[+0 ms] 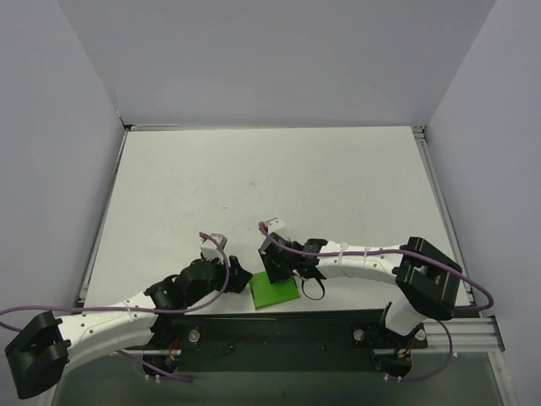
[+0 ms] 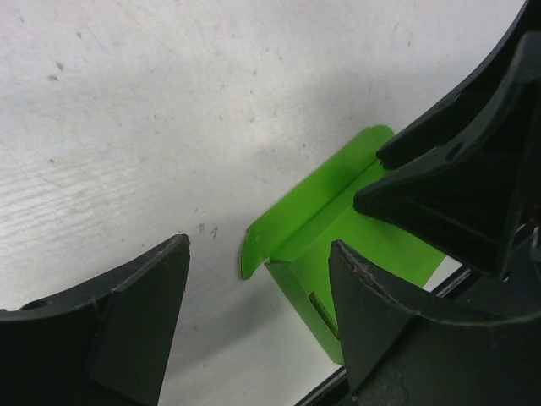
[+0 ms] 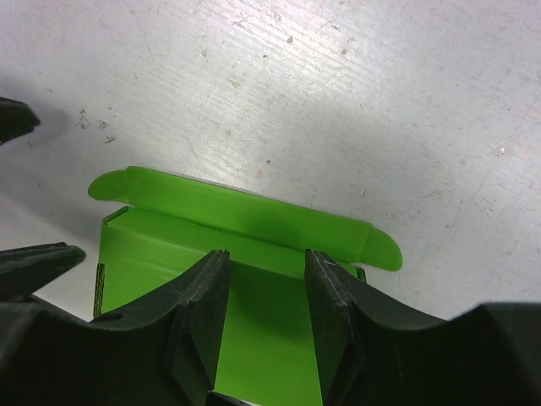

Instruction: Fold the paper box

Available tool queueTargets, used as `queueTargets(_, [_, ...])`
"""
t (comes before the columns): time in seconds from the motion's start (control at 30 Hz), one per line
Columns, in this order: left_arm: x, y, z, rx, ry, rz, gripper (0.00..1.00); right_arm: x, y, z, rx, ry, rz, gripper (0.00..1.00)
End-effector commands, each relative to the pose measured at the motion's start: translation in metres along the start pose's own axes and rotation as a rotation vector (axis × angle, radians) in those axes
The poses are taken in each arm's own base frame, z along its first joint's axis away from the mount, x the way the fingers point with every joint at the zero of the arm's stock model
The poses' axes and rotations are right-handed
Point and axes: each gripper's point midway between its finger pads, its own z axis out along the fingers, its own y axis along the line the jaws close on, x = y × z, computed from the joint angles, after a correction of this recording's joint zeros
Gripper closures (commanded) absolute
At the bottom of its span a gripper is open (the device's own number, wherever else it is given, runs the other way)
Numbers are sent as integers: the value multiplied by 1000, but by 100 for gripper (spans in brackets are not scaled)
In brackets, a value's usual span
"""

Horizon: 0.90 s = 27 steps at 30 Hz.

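Note:
The bright green paper box [image 1: 273,290] sits on the white table by its near edge, between the two arms. In the right wrist view the paper box [image 3: 254,228] has a long flap with rounded ends lying along its far side. My right gripper [image 3: 266,258] hovers right over the box top, its jaws apart with only green card showing between them; I cannot tell if it touches. My left gripper [image 2: 260,245] is open wide at the box's left end, one finger [image 2: 380,313] in front of the box's side wall [image 2: 317,309], gripping nothing.
The white table [image 1: 270,178] is walled in by grey panels at the back and on both sides. A black rail [image 1: 279,326] carrying the arm bases runs just in front of the box's near side. The right gripper's fingers [image 2: 456,169] crowd the upper right of the left wrist view.

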Motion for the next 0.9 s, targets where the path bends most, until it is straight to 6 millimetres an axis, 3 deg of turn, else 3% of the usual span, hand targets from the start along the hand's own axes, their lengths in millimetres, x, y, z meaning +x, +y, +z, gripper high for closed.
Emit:
queueTargets(0.0, [10, -18, 5, 89, 76, -40, 22, 18, -19, 2, 73, 55, -16, 59])
queueTargets(0.13, [17, -5, 14, 61, 123, -86, 24, 18, -18, 2, 66, 53, -11, 59])
queueTargets(0.27, [21, 10, 19, 33, 156, -163, 40, 18, -18, 1, 60, 50, -3, 59])
queueTargets(0.47, [33, 7, 22, 39, 246, -151, 51, 18, -20, 1, 64, 47, 0, 59])
queueTargets(0.7, [51, 1, 14, 77, 333, -178, 55, 18, -22, 0, 68, 40, 9, 59])
queueTargets(0.87, [52, -5, 13, 111, 346, -184, 70, 15, -22, -1, 70, 28, 17, 59])
